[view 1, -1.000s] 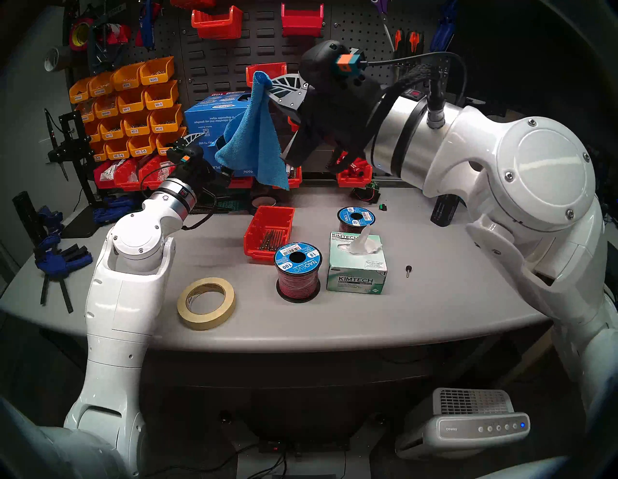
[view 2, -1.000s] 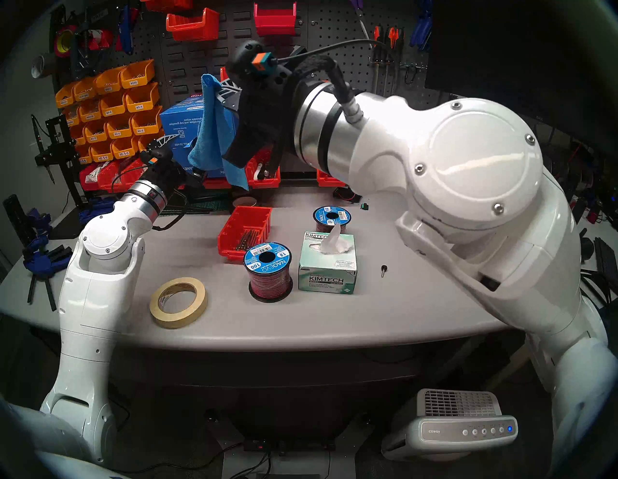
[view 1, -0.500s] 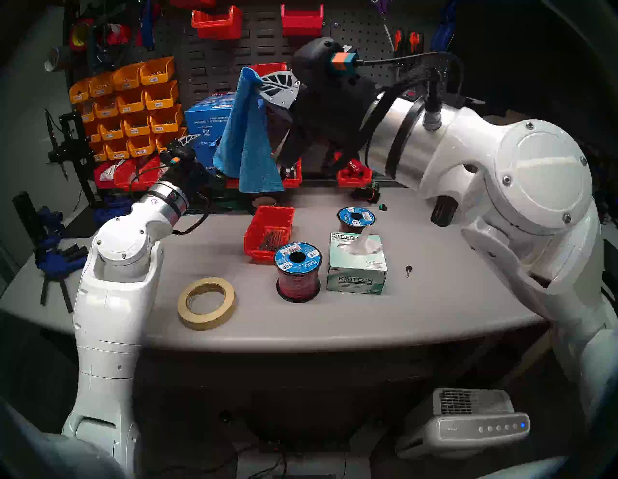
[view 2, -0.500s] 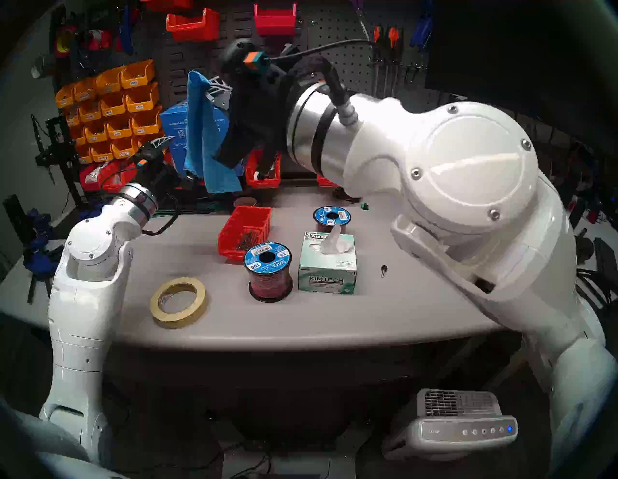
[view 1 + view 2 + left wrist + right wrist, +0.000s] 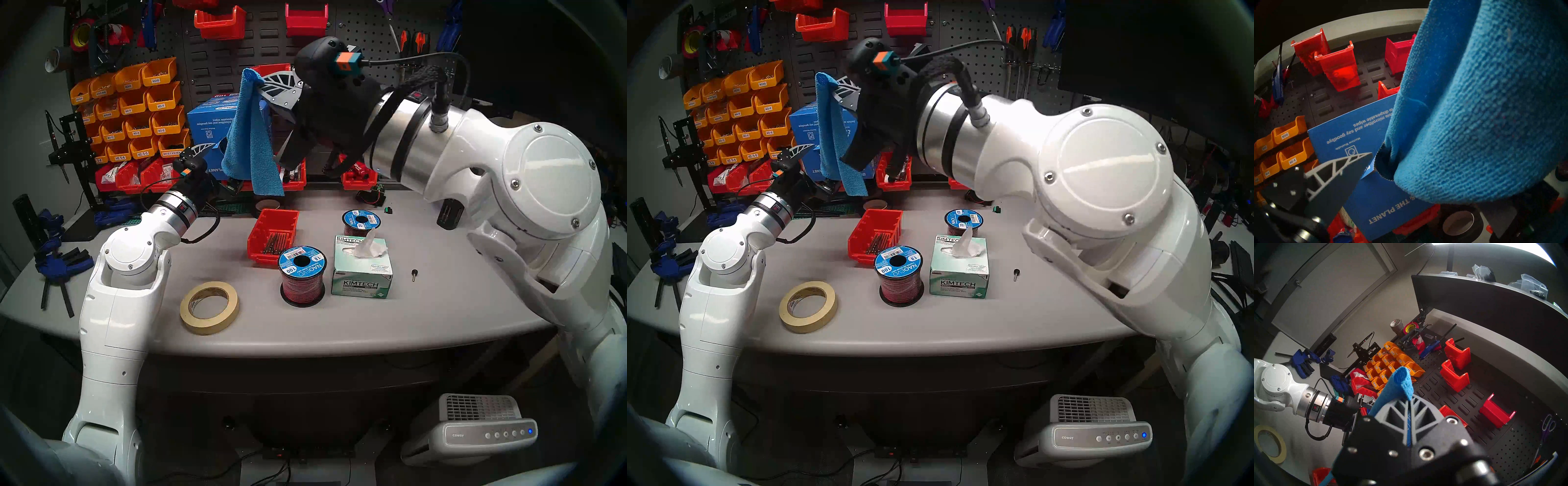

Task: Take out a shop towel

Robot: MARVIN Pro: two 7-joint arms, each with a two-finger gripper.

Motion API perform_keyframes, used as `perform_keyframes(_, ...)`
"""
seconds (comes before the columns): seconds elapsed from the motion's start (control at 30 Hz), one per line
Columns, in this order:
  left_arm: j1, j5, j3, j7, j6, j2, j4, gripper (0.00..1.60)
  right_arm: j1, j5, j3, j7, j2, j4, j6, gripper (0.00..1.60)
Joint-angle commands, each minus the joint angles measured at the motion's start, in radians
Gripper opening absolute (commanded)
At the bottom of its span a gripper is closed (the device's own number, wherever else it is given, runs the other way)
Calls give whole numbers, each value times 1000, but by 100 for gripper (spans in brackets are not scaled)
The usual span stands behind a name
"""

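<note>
The right gripper point(image 5: 259, 89), upper centre, stays clamped on the shop towel point(image 5: 249, 142), now hanging clear of the blue box point(image 5: 207, 125); extraction looks done. The left gripper point(image 5: 217, 163) is apart, empty.

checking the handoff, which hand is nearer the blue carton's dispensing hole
Left. The left hand sits just beside the hole in the blue carton, open. The right hand is above it, shut on the shop towel.

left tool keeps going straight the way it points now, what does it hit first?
Most likely the blue carton: the left tool aims at its face near the round dispensing hole. The hanging shop towel sits beside that line; depth is unclear.
</note>
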Motion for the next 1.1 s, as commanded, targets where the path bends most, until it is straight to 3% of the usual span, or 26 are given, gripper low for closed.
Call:
perform_keyframes(0.0, -66, 12, 11, 18, -43, -8, 12, 160, 9, -6, 20, -14, -2, -4, -10, 0)
perform_keyframes(0.53, -100, 68, 36, 64, -117, -26, 95, 160, 1, -6, 27, -17, 4, -5, -6, 0)
perform_keyframes(0.57, -101, 70, 36, 64, -120, -27, 99, 152, 1, -6, 27, -16, 4, -5, -6, 0)
perform_keyframes(0.6, -103, 73, 37, 65, -124, -28, 104, 133, 1, -6, 27, -17, 4, -6, -5, 0)
perform_keyframes(0.63, -104, 75, 38, 65, -127, -29, 109, 95, 2, -6, 27, -17, 4, -6, -4, 0)
perform_keyframes(0.67, -105, 79, 39, 65, -131, -29, 112, 81, 3, -6, 27, -16, 3, -7, -3, 0)
perform_keyframes(0.8, -106, 88, 40, 65, -136, -31, 122, 64, 5, -5, 28, -15, 1, -7, 2, 0)
perform_keyframes(0.87, -106, 90, 40, 65, -138, -33, 125, 44, 6, -4, 28, -15, 1, -7, 4, 0)
perform_keyframes(0.93, -108, 91, 40, 66, -136, -39, 127, 7, 7, -5, 28, -15, 1, -7, 6, 0)
perform_keyframes(0.97, -109, 92, 41, 66, -137, -41, 127, 0, 7, -4, 28, -15, 1, -7, 6, 0)
perform_keyframes(1.07, -113, 95, 41, 72, -141, -51, 128, 0, 8, -4, 29, -14, 2, -7, 7, 0)
